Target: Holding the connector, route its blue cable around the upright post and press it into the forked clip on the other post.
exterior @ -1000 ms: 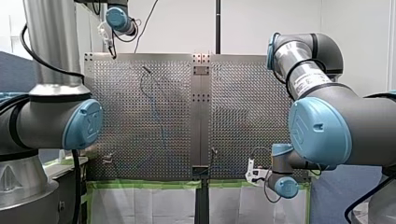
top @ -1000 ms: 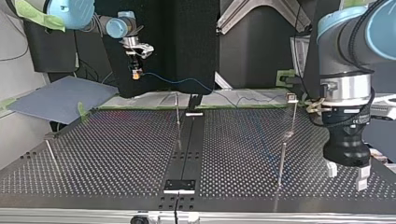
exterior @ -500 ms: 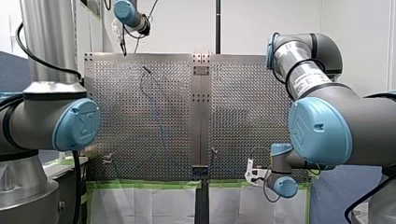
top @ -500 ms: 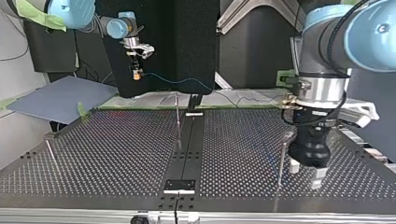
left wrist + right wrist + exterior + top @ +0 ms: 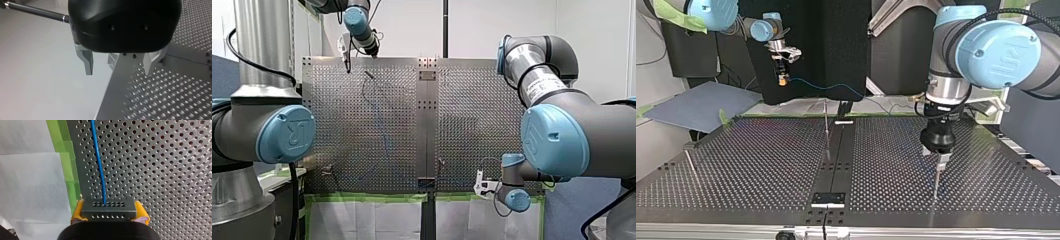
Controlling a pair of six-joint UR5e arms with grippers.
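Perforated surface (image 5: 761, 165): right gripper (image 5: 108, 213) clamps connector (image 5: 108, 207), blue cable (image 5: 98, 162) looks unrouted. Left gripper (image 5: 117, 66) wide, empty above post (image 5: 937, 176). Next: loop post.

Top view: left gripper (image 5: 934, 155) sits just above the near post (image 5: 936, 179) on the table's (image 5: 761, 170) right half. A second post (image 5: 826, 120) stands at centre. The right gripper (image 5: 781, 78) hangs behind the far edge at left, its cable (image 5: 826, 89) running rightward.

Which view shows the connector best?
Right wrist view: the connector is close up, clamped between yellow pads of my right gripper, blue cable leaving it. Top view shows it tiny; front and left wrist views don't.
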